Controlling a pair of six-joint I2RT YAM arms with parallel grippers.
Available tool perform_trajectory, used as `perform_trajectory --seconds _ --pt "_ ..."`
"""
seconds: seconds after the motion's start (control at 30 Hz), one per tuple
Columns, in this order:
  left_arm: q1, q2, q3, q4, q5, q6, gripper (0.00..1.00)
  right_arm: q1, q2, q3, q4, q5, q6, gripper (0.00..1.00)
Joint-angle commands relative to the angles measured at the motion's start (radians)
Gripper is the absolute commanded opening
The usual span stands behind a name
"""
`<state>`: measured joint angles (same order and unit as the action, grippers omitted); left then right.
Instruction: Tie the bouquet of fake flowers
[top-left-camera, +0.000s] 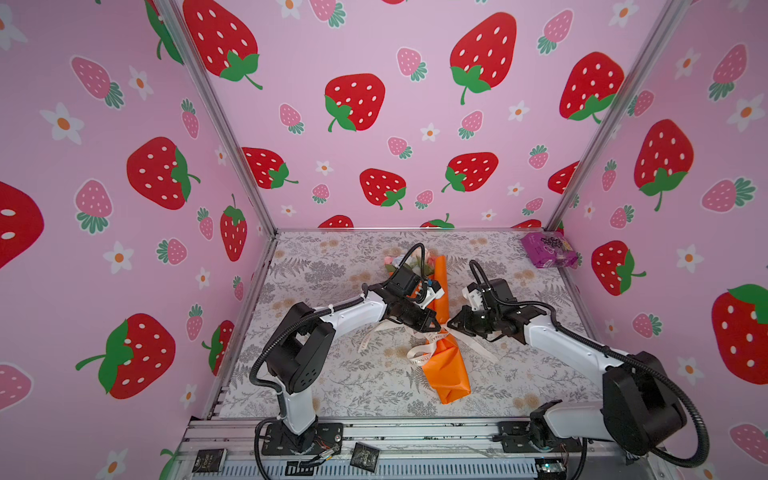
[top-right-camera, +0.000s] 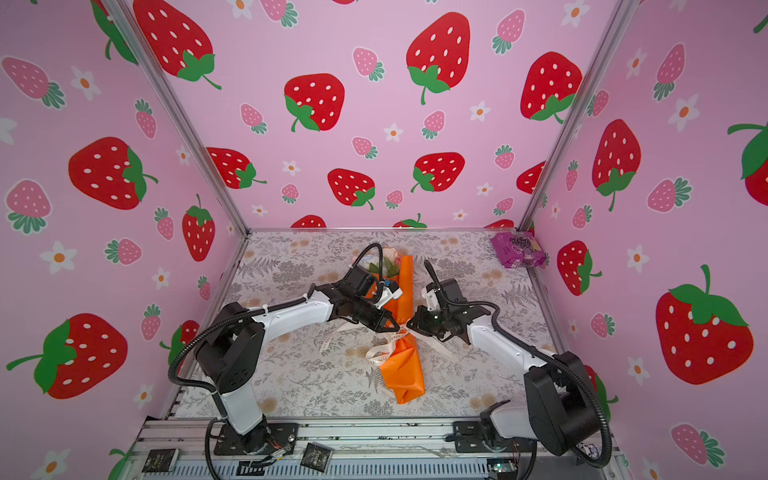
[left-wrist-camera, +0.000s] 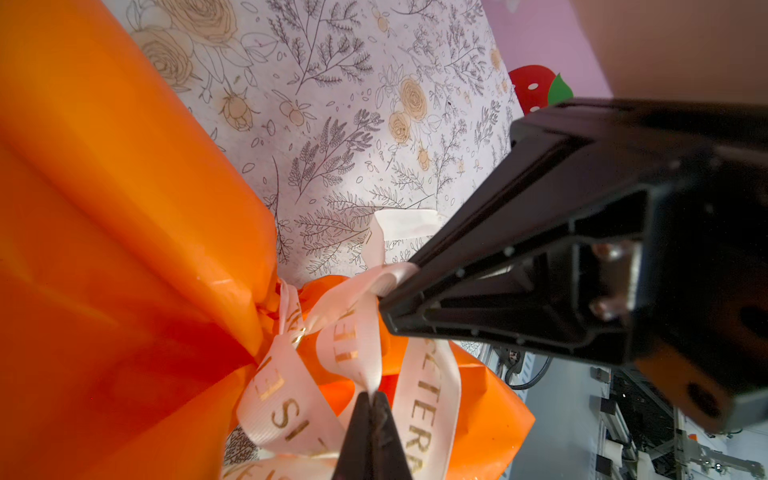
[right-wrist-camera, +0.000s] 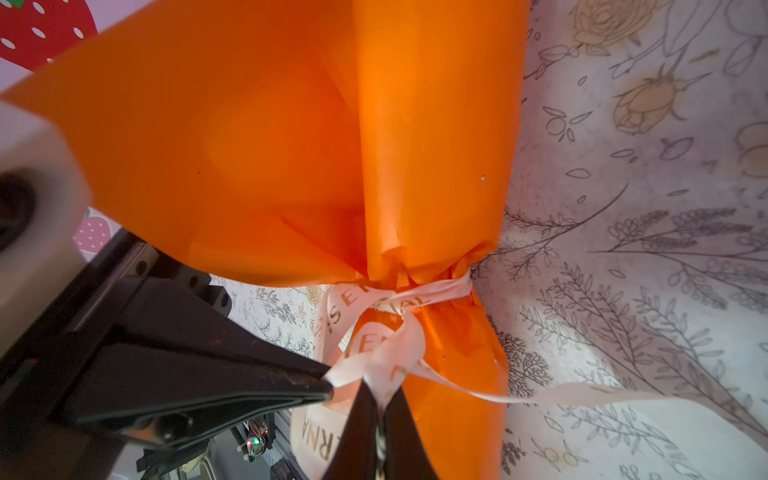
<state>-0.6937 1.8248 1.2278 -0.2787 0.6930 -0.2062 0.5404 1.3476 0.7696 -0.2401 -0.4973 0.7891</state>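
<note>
Left pincer (left-wrist-camera: 371, 395) clenched on ribbon (left-wrist-camera: 357, 345) | right pincer (right-wrist-camera: 380, 392) grasping ribbon | bouquet (top-left-camera: 449, 370) waist lies between them

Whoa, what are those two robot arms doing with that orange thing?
They're tying a bouquet of fake flowers, wrapped in orange paper and lying on the table. A white ribbon is already wound around its narrow middle and looks knotted there. The left gripper and the right gripper each pinch a piece of ribbon right by the knot, coming in from opposite sides.
</note>
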Motion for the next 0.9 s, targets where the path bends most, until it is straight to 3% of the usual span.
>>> perform_trajectory --seconds 0.0,0.13,0.23,0.37,0.47,0.63,0.87 --pt "0.005 -0.012 0.053 0.043 0.023 -0.036 0.00 -0.003 -0.029 0.006 -0.004 0.029 0.008 0.25" --pt "0.020 -0.021 0.029 0.093 0.026 -0.099 0.00 -0.004 -0.105 0.006 -0.007 0.084 0.021 0.41" --pt "0.032 -0.019 0.028 0.086 0.027 -0.118 0.00 -0.002 -0.176 -0.002 -0.031 0.133 0.015 0.46" --pt "0.038 -0.013 0.030 0.075 0.035 -0.122 0.00 0.011 -0.282 -0.049 -0.044 0.195 0.030 0.48" --pt "0.039 -0.008 0.039 0.064 0.039 -0.125 0.00 0.064 -0.319 -0.084 0.001 0.151 0.050 0.44" --pt "0.039 -0.004 0.042 0.070 0.045 -0.134 0.00 0.234 -0.293 -0.121 0.121 0.178 0.166 0.46" --pt "0.039 -0.004 0.036 0.071 0.047 -0.142 0.00 0.301 -0.202 -0.133 0.205 0.217 0.232 0.48"
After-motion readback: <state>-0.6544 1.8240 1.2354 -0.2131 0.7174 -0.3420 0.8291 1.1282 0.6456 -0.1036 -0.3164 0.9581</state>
